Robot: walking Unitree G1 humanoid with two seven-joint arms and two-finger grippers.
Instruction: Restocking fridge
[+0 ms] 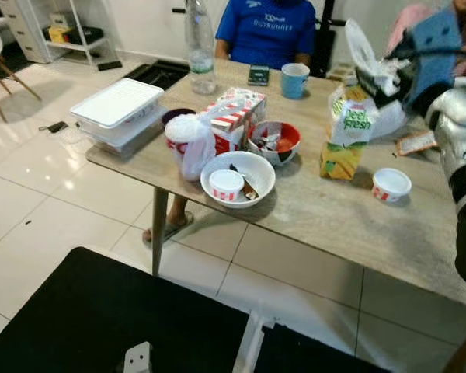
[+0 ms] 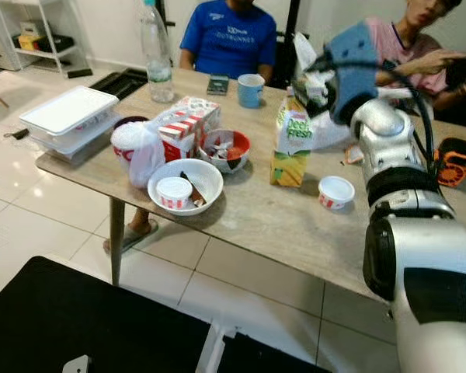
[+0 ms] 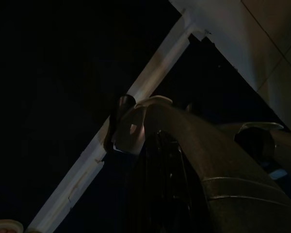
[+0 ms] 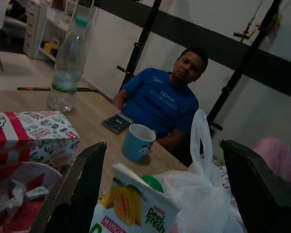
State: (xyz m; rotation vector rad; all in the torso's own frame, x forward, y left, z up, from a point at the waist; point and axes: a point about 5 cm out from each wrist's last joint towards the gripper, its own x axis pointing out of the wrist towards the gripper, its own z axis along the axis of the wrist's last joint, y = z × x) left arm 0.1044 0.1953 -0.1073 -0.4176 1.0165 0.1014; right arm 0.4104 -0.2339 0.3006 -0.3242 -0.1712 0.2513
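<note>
I am holding my right tool (image 2: 314, 78) above the back of the wooden counter (image 2: 279, 225), its two black fingers (image 4: 80, 189) spread wide and closed on nothing. Through the right wrist view I am looking level between them over the juice carton (image 2: 290, 141), which is standing upright on the counter just below the tool. Its label is reading "Peel Fresh", with "MARIGOLD" in a red strip and yellow fruit pictured; a green cap sits on its sloped top. A white plastic bag (image 4: 203, 194) is bunching up right beside the carton.

Left of the carton, a red-and-white KFC box (image 2: 188, 116) is lying next to a red bowl (image 2: 227, 149) of scraps. A white bowl (image 2: 185, 185) in front is holding a small red-striped cup (image 2: 173, 192); another such cup (image 2: 335, 191) is sitting alone right of the carton. A clear water bottle (image 2: 157, 54), a blue mug (image 2: 251, 89) and a dark phone (image 2: 217, 84) are standing toward the far edge, and a white lidded box (image 2: 68, 113) is resting on the left corner.

A person in a blue shirt (image 2: 229, 35) printed "OUTRUNNER" is sitting behind the counter, and another person in pink (image 2: 419, 39) beside them.

My left tool (image 3: 194, 160) is hanging in the dark; I cannot tell whether it is open.
</note>
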